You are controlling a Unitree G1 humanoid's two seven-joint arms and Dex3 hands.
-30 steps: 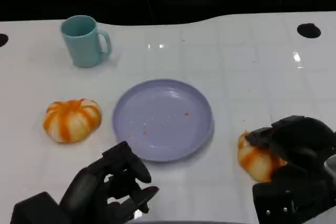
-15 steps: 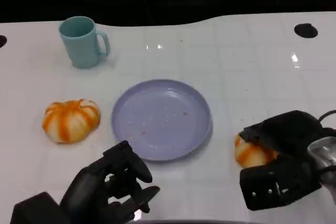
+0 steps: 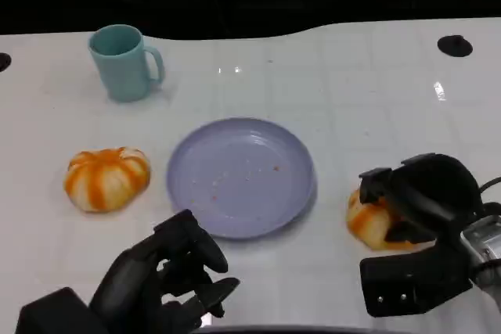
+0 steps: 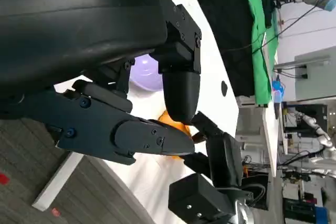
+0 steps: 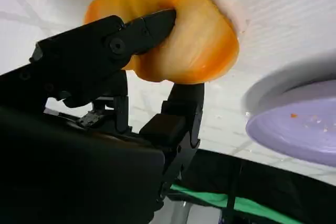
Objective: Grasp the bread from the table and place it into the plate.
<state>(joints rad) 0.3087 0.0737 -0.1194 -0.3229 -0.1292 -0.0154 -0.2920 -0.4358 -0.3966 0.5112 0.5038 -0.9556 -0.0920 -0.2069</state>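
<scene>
A: In the head view, the right hand is gripping the bun at lower right, just right of the plate, which is sitting mid-frame. The bun is still touching the table.

B: And the left hand?

A: It's hanging at lower left with fingers loosely curled, holding nothing. A second bun is lying at left, a mug at upper left.

B: The left wrist view?

A: Its own fingers are reaching across the centre, holding nothing. Beyond them an orange patch of bun is peeking out.

B: The right wrist view?

A: Fingers are closing over the bun at the top, with another finger underneath. The plate edge is showing at right.

B: Risks?

A: The bun looks soft and rounded, so I reckon it could squash or slip out. Carried too low, it might catch the plate's rim.
</scene>
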